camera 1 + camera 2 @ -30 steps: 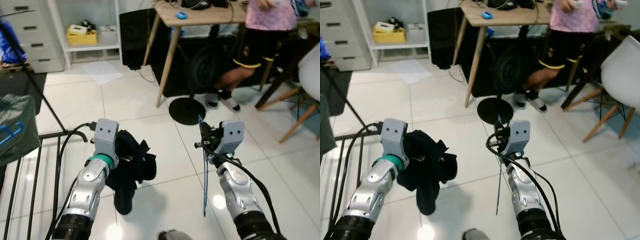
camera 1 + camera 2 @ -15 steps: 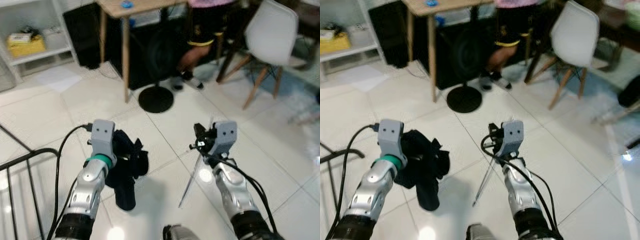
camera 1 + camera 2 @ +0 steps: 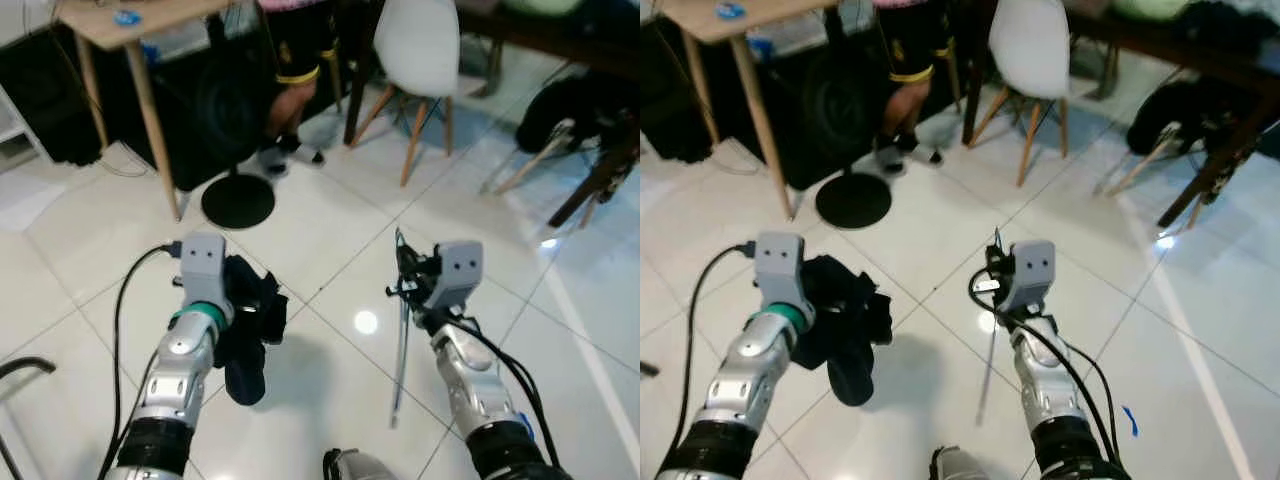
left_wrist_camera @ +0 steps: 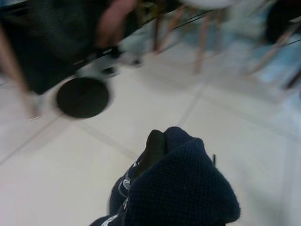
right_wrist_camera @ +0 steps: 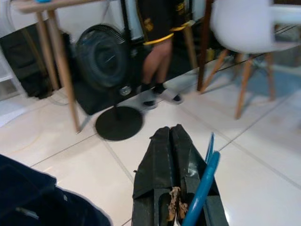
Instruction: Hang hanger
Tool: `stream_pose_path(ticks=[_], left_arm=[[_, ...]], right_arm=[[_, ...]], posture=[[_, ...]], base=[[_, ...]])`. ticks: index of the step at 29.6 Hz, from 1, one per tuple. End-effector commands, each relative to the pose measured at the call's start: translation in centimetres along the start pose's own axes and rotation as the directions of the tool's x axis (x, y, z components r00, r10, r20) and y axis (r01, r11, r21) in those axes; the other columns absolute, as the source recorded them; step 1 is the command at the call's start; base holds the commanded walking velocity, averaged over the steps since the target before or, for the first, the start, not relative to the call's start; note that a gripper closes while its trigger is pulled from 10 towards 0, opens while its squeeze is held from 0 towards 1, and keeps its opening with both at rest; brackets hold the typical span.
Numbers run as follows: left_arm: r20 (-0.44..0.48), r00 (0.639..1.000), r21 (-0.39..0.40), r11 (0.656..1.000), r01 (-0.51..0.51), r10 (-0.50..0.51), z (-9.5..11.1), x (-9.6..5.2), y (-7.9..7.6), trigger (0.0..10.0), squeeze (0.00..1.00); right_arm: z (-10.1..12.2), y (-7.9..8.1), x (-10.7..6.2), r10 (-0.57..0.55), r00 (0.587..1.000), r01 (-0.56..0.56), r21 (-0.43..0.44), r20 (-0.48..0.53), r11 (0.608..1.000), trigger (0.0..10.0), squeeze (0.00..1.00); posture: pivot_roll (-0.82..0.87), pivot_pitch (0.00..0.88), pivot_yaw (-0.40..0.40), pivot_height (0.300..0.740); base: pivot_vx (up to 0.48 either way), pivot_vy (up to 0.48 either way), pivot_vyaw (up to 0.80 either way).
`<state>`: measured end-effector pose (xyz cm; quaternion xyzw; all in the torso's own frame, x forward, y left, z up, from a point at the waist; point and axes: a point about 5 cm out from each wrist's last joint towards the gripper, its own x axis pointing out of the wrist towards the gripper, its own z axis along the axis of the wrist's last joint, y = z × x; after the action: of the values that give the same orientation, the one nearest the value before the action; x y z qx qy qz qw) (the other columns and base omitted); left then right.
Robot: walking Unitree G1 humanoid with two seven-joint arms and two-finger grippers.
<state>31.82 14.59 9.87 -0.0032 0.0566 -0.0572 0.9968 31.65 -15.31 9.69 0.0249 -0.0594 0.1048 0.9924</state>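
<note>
My left gripper (image 3: 238, 298) is shut on a dark navy garment (image 3: 250, 335), which droops in a bundle above the white tile floor. The left wrist view has one black finger (image 4: 155, 146) pressed into the knit cloth (image 4: 183, 193). My right gripper (image 3: 406, 276) is shut on a thin blue hanger (image 3: 399, 360), seen edge-on and hanging down toward the floor. In the right wrist view the two black fingers (image 5: 162, 155) are closed together, with the blue hanger (image 5: 204, 183) lying along their side.
A person's legs (image 3: 290, 95) stand behind a black fan on a round base (image 3: 237, 200) by a wooden table leg (image 3: 152, 125). A white chair (image 3: 415, 45) stands ahead, a dark bag (image 3: 575, 100) at the right. A black rail end (image 3: 20, 366) shows at the lower left.
The whole view has swung to the right: shelves and drying rack slid out, chair and dark bag came in. Both grippers keep their hold; the hanger hangs straighter.
</note>
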Motion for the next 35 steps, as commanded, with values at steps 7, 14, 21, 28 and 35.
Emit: stream_pose_path(ticks=[7,14,21,28,35], left_arm=[[0.039,0.999,0.01,1.0,0.028,-0.028,0.84,0.05,0.01,10.0,0.0],[0.046,0.998,0.023,0.999,0.03,-0.031,1.06,-0.03,0.19,10.0,0.0],[0.039,0.999,0.008,1.0,0.024,-0.025,0.64,0.12,0.34,10.0,0.0],[0.026,0.999,0.019,1.0,0.019,-0.02,0.45,0.26,0.35,10.0,0.0],[0.027,1.0,0.01,1.0,0.009,-0.009,0.25,0.05,0.57,10.0,0.0]], right_arm=[[-0.29,-0.16,-0.39,-0.006,1.0,0.006,0.004,-0.017,1.0,10.0,0.0],[-0.44,-0.02,-0.31,-0.002,1.0,0.002,0.009,-0.022,1.0,10.0,0.0],[-0.67,0.35,-0.47,-0.007,1.0,0.008,0.022,-0.017,1.0,10.0,0.0],[-0.51,0.59,-0.2,0.005,1.0,-0.004,0.023,-0.011,1.0,10.0,0.0],[-0.45,0.7,-0.11,0.018,1.0,-0.018,0.025,-0.007,1.0,10.0,0.0]], posture=[[-0.05,0.062,0.035,0.74],[-0.04,0.063,0.048,0.74],[-0.05,0.045,0.055,0.74],[-0.05,0.041,0.052,0.74],[-0.05,0.032,0.043,0.74]], base=[[0.0,0.0,-0.8],[0.0,0.0,-0.8],[0.0,0.0,-0.8],[0.0,0.0,-0.8],[0.0,0.0,-0.8]])
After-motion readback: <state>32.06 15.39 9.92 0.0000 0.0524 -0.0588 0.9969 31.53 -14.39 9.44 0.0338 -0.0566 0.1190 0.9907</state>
